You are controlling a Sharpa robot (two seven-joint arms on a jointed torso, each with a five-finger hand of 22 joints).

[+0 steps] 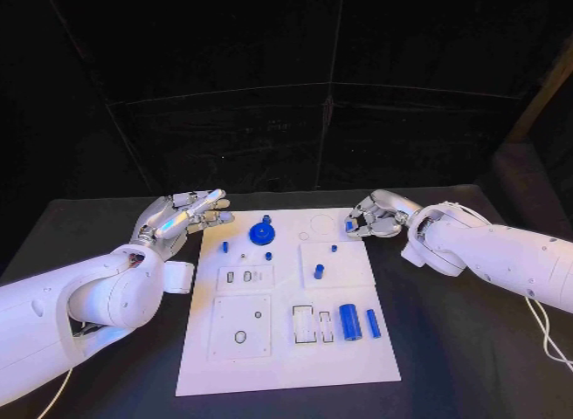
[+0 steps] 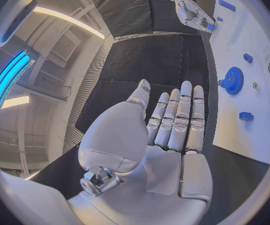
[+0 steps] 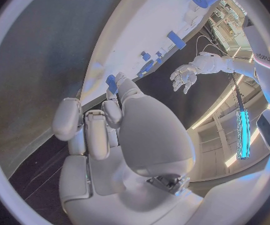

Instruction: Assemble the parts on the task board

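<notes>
The white task board (image 1: pixel 286 349) lies in the middle of the black table. On it are a blue gear (image 1: pixel 263 232), a blue peg (image 1: pixel 320 271), a thick blue cylinder (image 1: pixel 349 321) and a thinner blue bar (image 1: pixel 372 323). My right hand (image 1: pixel 377 217) hovers at the board's far right corner and pinches a small blue part (image 1: pixel 351 227) at its fingertips; the right wrist view shows that part (image 3: pixel 112 83) between thumb and finger. My left hand (image 1: pixel 186 218) is beside the board's far left corner, holding nothing, its fingers (image 2: pixel 175 120) held straight, with the gear (image 2: pixel 234 80) just past them.
Small blue pieces (image 1: pixel 225 247) (image 1: pixel 269 256) (image 1: pixel 334 248) sit on the far half of the board. Empty slots and a ring outline (image 1: pixel 240 336) mark its near half. Black tabletop (image 1: pixel 475 349) flanks the board on both sides.
</notes>
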